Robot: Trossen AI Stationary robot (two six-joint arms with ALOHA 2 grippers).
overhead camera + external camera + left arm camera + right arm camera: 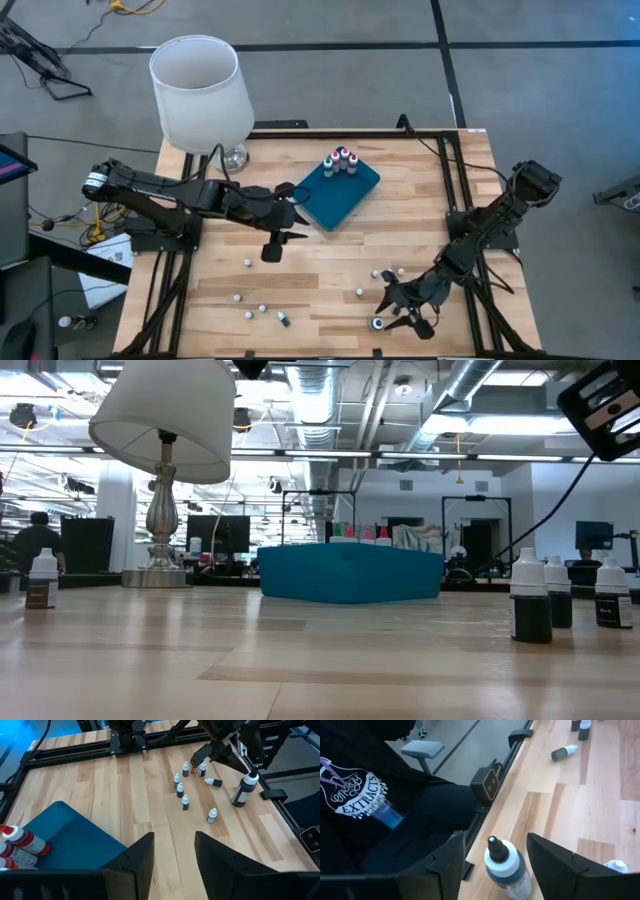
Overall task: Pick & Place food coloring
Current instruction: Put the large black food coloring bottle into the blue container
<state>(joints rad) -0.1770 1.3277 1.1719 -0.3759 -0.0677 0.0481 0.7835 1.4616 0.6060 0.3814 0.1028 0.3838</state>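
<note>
Teal tray (338, 193) already carried a few food coloring bottles (342, 161) at its far corner, we judged, with many more bottles (262, 309) left loose on the tabletop (330, 265). Our right end effector (392, 311) stood spread around a larger bottle (506, 866), not gripping; the left end effector (283, 240) hung released, empty, beside the tray.

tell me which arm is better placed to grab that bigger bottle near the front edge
Right, most likely. The right gripper hangs directly over the larger bottle, open fingers either side. The left gripper waits beside the teal tray, far from it.
</note>
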